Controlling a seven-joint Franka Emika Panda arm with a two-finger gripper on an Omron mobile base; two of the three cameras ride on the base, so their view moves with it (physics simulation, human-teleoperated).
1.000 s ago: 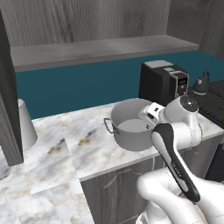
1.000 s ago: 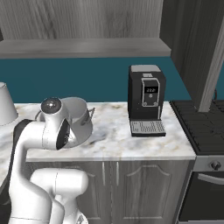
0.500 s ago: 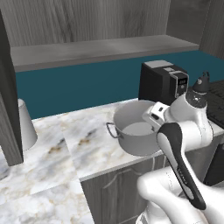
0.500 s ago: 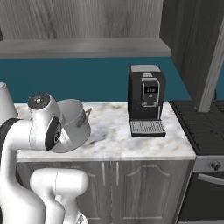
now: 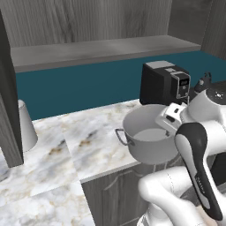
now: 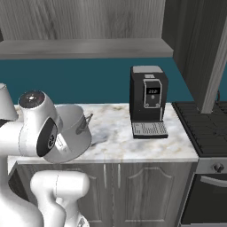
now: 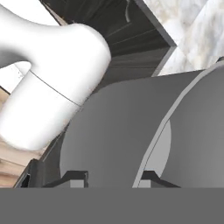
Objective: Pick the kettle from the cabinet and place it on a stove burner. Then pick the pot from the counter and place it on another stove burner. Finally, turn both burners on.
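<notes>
Big grey pot point(image 5: 148, 137) up off the counter point(image 5: 79, 145), out past its front edge, tipped a little, with one small loop handle point(image 5: 121, 136) sticking out to the side. Seen from the other side too, pot point(image 6: 71, 133) half hidden behind the white arm, hanging over the front edge of the counter point(image 6: 133, 142). Gripper point(image 7: 111, 177) at the pot's rim point(image 7: 151, 144), one dark finger tip point(image 7: 76, 177) on the outside of the wall and the other finger tip point(image 7: 151, 177) inside. Jaws well apart, with the thin wall between them.

Black coffee machine point(image 6: 148, 104) standing at the back of the counter, near its right end, well apart from the pot. Black stove point(image 6: 201, 126) touching the right end of the counter, with a round knob point(image 6: 217, 167) on its front. Small dark kettle point(image 5: 204, 84) far off on the stove side, behind the arm, too small to tell much more. Long grey shelf point(image 5: 101, 50) of the cabinet above the counter. White upside-down cup point(image 5: 25, 126) at the left end of the counter.
</notes>
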